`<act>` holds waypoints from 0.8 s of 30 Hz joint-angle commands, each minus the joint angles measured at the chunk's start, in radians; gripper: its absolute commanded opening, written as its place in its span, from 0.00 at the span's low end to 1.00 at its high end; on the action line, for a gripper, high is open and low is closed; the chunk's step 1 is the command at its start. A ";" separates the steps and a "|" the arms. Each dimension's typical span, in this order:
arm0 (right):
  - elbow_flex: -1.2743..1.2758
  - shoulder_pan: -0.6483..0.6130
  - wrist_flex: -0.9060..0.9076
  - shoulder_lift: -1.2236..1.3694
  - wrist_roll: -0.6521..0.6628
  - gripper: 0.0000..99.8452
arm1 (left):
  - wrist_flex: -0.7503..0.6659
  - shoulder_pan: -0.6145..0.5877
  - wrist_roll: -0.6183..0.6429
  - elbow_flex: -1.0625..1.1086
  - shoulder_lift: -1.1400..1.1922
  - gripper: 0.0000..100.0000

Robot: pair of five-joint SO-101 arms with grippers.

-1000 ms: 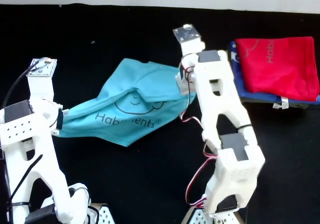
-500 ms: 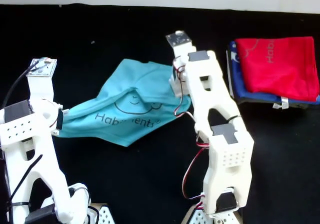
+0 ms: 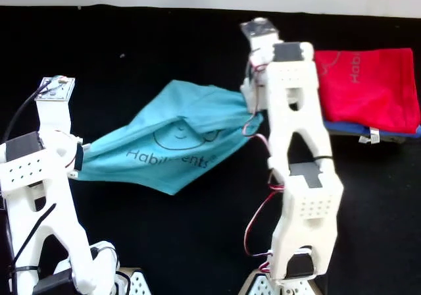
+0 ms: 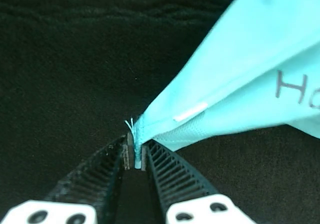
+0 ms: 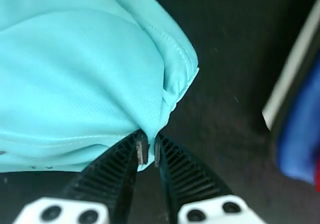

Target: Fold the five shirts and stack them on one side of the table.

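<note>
Stretching between the two arms, the teal shirt is drawn out into a long slanted shape above the black table, with its printed face and lettering turned up toward the high camera. The left claw is closed hard on one corner of it. Its ribbed fingers nearly meet, with only the thin hem and a few loose threads caught between the tips. From there the cloth fans away, with a small white label showing on the seam. The right claw is likewise closed to a narrow slit, nipping a fold at the opposite end of the teal shirt, where the stitched edge bunches and curls just past its tips. In the high view the left arm stands at the near left of the table and the right arm reaches up the middle, so the shirt spans the gap between them. Whether its lowest edge touches the table cannot be told. At the far right side lies a folded red shirt on top of a folded blue shirt, with a white tag at the stack's near edge. The right arm overlaps the stack's left border, and the right claw sits just beside it.
</note>
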 commanded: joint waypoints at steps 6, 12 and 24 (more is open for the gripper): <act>0.076 0.036 0.070 -0.013 -0.006 0.06 | -0.005 0.110 -0.005 0.028 -0.024 0.01; 0.148 0.008 0.067 -0.082 -0.002 0.25 | -0.012 0.133 -0.005 0.082 -0.021 0.01; 0.248 -0.117 -0.137 0.059 0.032 0.24 | -0.012 0.128 -0.005 0.081 -0.025 0.01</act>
